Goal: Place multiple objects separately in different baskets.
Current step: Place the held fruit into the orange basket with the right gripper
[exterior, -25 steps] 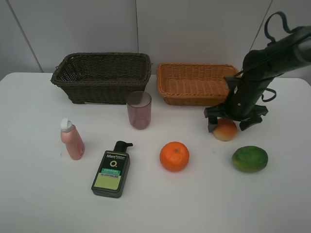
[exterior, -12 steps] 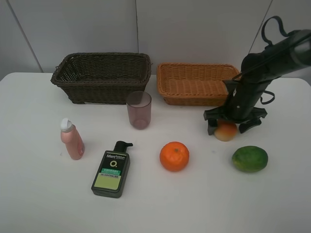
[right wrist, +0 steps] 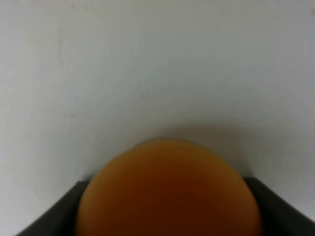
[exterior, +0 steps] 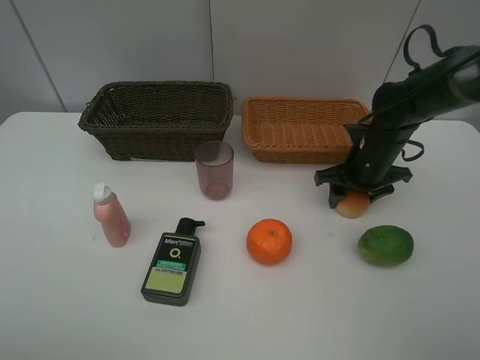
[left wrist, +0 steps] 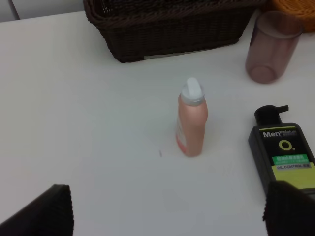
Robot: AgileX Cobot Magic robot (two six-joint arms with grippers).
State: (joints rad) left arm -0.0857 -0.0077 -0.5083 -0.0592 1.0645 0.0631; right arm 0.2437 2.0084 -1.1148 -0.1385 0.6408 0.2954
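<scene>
The right fingers point(exterior: 333, 196) are drawn in against both sides of the peach-like fruit point(exterior: 353, 204), which sits between them, low on the surface point(exterior: 60, 300). In the right wrist view the fruit fills the gap, with a dark finger edge at each flank. The left fingers point(left wrist: 44, 211) are spread wide with nothing between them, and the pink bottle point(left wrist: 192, 123) stands ahead of them.

The likeliest trouble is a slip. The fruit is round and smooth, and the hold looks to be on its upper part rather than its widest girth, so a lift could squeeze it out downward. Once loose it would roll, and the green fruit point(exterior: 385, 245) lies near the right fingers on the side away from the baskets, where it could be knocked along.

A harder squeeze would cure the slip but might bruise the skin. Whether the fruit is real or a firm model I cannot tell.

The light basket point(exterior: 300, 150) stands near the right fingers, and its wall rises between them and its floor. A carry kept too low could catch the rim and shove the basket back. A release from too high could bounce the fruit out, since this basket is shallow.

The dark basket point(exterior: 157, 139) is well apart from the right fingers. Dropping the fruit there would probably spoil the sorting.

For the left fingers, the bottle is tall and narrow, so one finger touching first could tip it
</scene>
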